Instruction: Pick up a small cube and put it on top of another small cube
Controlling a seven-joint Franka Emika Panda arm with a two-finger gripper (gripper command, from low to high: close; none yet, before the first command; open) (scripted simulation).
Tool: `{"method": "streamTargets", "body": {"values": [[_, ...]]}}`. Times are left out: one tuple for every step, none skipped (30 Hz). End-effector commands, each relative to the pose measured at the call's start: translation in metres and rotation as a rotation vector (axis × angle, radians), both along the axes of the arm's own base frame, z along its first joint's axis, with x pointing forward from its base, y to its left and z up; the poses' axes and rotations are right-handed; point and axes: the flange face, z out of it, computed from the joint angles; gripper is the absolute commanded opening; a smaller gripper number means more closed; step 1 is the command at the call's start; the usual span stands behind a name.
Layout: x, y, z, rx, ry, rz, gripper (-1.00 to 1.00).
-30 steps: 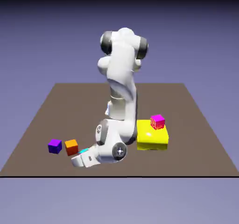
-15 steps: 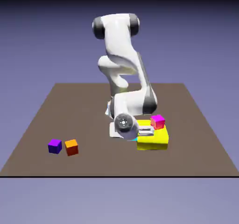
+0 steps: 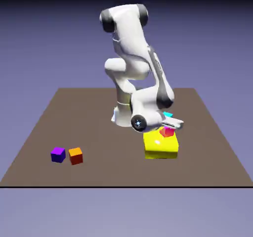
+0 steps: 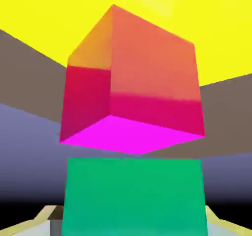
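The small cube point(image 3: 168, 115) is plain cyan and sits just above another small cube point(image 3: 167, 131), the magenta-pink one on the yellow block point(image 3: 160, 147). My gripper point(image 3: 171, 122) reaches in from the exterior view's left at that height. In the hand view the cyan small cube point(image 4: 135, 195) fills the gap between my fingertips point(image 4: 47, 214). Whether they still press on it I cannot tell. Right beyond it looms the magenta cube point(image 4: 133, 82), seen tilted. Whether the two cubes touch is unclear.
A purple cube point(image 3: 58, 154) and an orange cube point(image 3: 75, 155) lie side by side on the brown table point(image 3: 212, 152) at the exterior view's left front. The yellow block point(image 4: 49, 13) fills the top of the hand view.
The arm swung from beside the orange cube to the exterior view's right with the cyan cube. It then rose, so the cube now sits over the magenta cube.
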Motion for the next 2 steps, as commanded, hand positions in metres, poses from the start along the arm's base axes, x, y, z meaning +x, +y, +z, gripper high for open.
{"method": "streamTargets", "body": {"values": [[0.000, 0.000, 0.000, 0.000, 0.000, 0.000, 1.00], [0.012, -0.007, 0.011, 0.002, 0.000, 0.000, 1.00]]}}
